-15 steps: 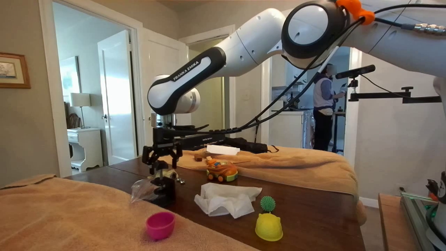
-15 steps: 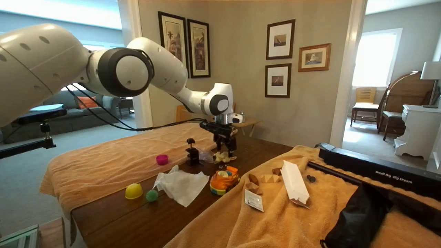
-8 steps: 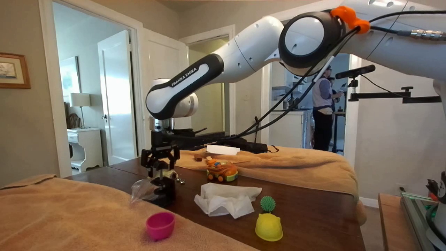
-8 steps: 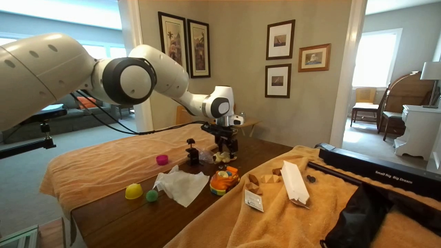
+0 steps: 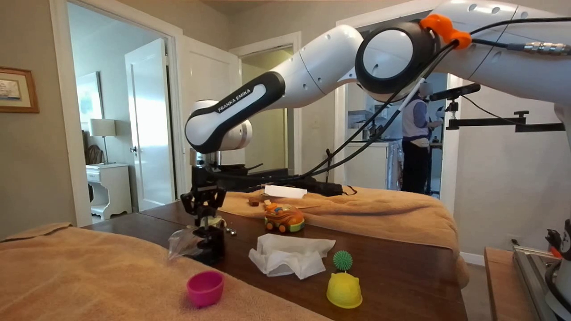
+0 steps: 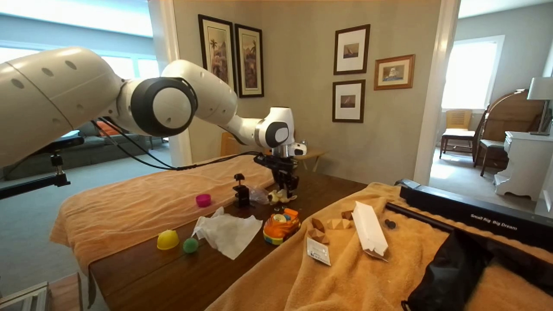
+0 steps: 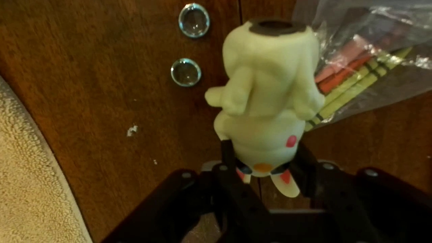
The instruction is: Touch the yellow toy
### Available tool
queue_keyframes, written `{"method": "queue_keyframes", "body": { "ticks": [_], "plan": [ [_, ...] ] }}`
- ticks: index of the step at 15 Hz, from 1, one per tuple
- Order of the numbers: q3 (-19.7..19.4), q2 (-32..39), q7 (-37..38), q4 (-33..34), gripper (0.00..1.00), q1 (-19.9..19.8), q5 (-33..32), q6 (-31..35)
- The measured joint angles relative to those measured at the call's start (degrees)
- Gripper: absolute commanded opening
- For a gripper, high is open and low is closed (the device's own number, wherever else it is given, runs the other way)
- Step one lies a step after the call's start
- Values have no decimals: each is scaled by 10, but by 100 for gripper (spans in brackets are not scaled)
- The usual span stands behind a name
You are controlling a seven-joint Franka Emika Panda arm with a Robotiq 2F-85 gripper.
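Note:
The yellow toy [image 7: 270, 135] is a pale figure with pink cheeks, dark eyes and an orange nose, lying on the dark wooden table. In the wrist view my gripper [image 7: 264, 158] has a black finger [image 7: 227, 152] against each side of its head, closed in on it. Its ears poke out between the fingers. In an exterior view the toy [image 6: 281, 197] lies under the gripper [image 6: 286, 190], still down at the table. Seen from another side, the gripper [image 5: 204, 216] and much of the toy [image 5: 217, 222] are behind a black clamp.
The black clamp [image 5: 210, 245] stands close by the gripper. A clear bag [image 7: 371, 64] with crayons touches the toy's side, and two glass beads [image 7: 185, 72] lie opposite. An orange toy car [image 6: 281, 226], white cloth [image 6: 229, 233], yellow cup [image 6: 167, 240] and pink cup [image 6: 203, 200] are around.
The arm has come down and the gripper has lowered to the toy. Its fingers, wide apart before, have closed in on the toy's head.

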Motion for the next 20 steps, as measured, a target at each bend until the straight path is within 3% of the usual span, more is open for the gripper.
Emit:
{"method": "queue_keyframes", "body": {
  "ticks": [5, 20],
  "plan": [
    [-6, 8, 0, 14, 4, 5, -8, -4],
    [-27, 17, 0, 27, 4, 15, -21, -9]
  ]
}}
